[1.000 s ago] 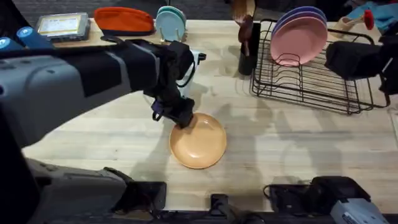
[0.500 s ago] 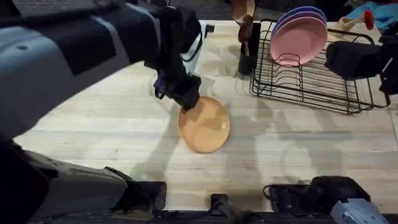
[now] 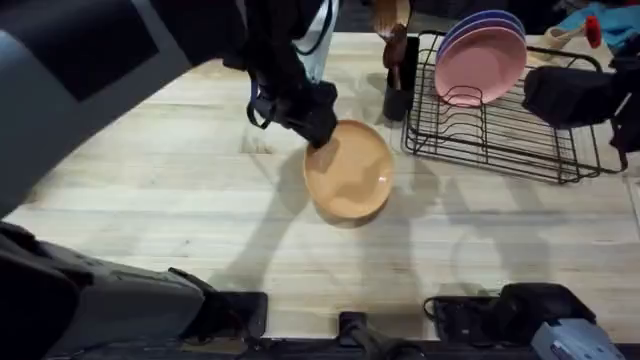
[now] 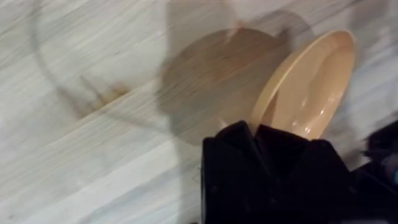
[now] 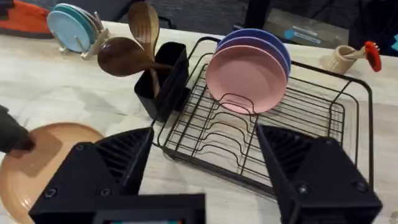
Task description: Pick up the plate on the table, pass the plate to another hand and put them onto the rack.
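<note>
The orange-tan plate (image 3: pixel 350 172) hangs tilted above the table (image 3: pixel 150 210), casting a shadow on the wood. My left gripper (image 3: pixel 318 122) is shut on the plate's far-left rim; in the left wrist view its black fingers (image 4: pixel 249 140) clamp the edge of the plate (image 4: pixel 311 87). Off to the right, my right gripper (image 3: pixel 575 95) hovers beside the black wire rack (image 3: pixel 500 135). It stands open (image 5: pixel 205 146) and faces the rack (image 5: pixel 249 140), with the plate (image 5: pixel 37 168) low at the side of its view.
A pink plate (image 3: pixel 480 62) and a purple one behind it stand in the rack's far slots. A black holder with wooden spoons (image 3: pixel 397 85) stands just left of the rack. Teal plates (image 5: pixel 74 28) sit on a small stand at the back.
My left gripper has lifted the plate off the table and carried it right and away, toward the rack, tilting it. The right arm has stayed put.
</note>
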{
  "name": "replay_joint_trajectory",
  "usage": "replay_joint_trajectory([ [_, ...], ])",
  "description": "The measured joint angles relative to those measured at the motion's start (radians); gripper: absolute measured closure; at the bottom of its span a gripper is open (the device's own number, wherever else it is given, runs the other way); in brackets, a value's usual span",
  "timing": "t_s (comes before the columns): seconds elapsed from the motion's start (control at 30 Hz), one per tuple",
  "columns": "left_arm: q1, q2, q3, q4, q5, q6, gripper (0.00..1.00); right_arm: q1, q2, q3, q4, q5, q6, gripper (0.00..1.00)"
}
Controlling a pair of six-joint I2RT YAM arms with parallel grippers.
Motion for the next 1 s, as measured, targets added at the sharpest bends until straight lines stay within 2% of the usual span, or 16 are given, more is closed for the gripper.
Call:
replay_joint_trajectory([
  [0.1, 0.000, 0.000, 0.015, 0.009, 0.058, 0.010, 0.958, 0.000, 0.000, 0.000, 0.000, 0.000, 0.000, 0.004],
  [0.17, 0.000, 0.000, 0.016, 0.075, 0.206, 0.024, 0.958, 0.000, 0.000, 0.000, 0.000, 0.000, 0.000, 0.004],
  [0.2, 0.000, 0.000, 0.016, 0.088, 0.226, 0.025, 0.958, 0.000, 0.000, 0.000, 0.000, 0.000, 0.000, 0.004],
  [0.23, 0.000, 0.000, 0.016, 0.131, 0.290, 0.030, 0.958, 0.000, 0.000, 0.000, -0.015, 0.000, 0.000, 0.004],
  [0.3, 0.000, 0.000, 0.016, 0.150, 0.317, 0.030, 0.958, 0.000, 0.000, 0.000, -0.037, 0.000, 0.000, 0.004],
  [0.43, 0.000, 0.000, 0.016, 0.171, 0.361, 0.031, 0.959, 0.000, 0.000, 0.000, -0.072, 0.000, 0.035, 0.004],
  [0.63, 0.000, 0.000, 0.016, 0.173, 0.387, 0.031, 0.958, 0.000, 0.000, 0.000, -0.157, -0.015, 0.198, 0.004],
  [0.87, 0.000, 0.000, 0.016, 0.173, 0.390, 0.030, 0.958, 0.000, 0.000, 0.000, -0.259, -0.196, 0.280, 0.004],
  [1.0, 0.000, 0.000, 0.016, 0.173, 0.390, 0.031, 0.958, 0.000, 0.000, 0.000, -0.326, -0.262, 0.304, 0.004],
])
